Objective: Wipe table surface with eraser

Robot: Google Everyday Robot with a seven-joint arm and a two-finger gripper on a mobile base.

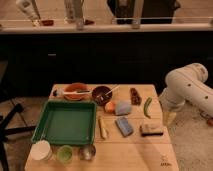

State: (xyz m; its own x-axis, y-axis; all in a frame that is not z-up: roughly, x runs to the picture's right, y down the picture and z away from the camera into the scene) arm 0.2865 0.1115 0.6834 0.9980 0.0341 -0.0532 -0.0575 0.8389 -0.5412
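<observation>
The eraser, a small block with a pale tan top over a dark layer, lies on the right side of the light wooden table surface. A small dark mark sits near the table's front right corner. My white arm reaches down just beyond the table's right edge. My gripper hangs at its lower end, a little to the right of the eraser and apart from it, holding nothing that I can see.
A green tray fills the left half. A blue-grey flat block, pale grey pad, green pepper, dark bowl and orange plate lie around the middle. Three cups stand at the front left.
</observation>
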